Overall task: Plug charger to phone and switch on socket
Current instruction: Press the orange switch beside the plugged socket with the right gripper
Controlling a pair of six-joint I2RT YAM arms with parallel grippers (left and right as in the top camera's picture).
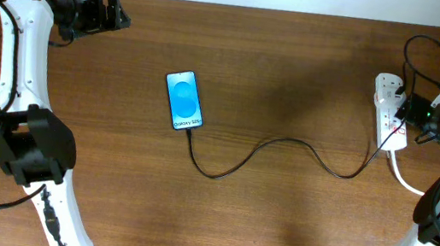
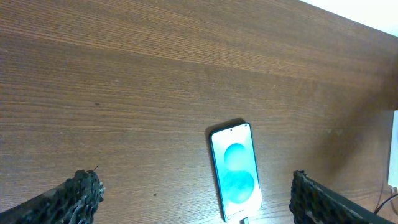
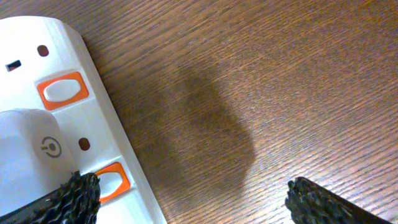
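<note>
The phone lies face up on the wooden table, left of centre, with a bright blue screen; it also shows in the left wrist view. The thin black charger cable runs from the phone's near end across the table to the white socket strip at the right. Its connector sits at the phone's port. The strip's orange-red switches show in the right wrist view. My right gripper is open, one finger over a switch. My left gripper is open at the far left, away from the phone.
A thick white cord leaves the strip toward the right front. A white plug body sits in the strip. The table's far edge runs along the top.
</note>
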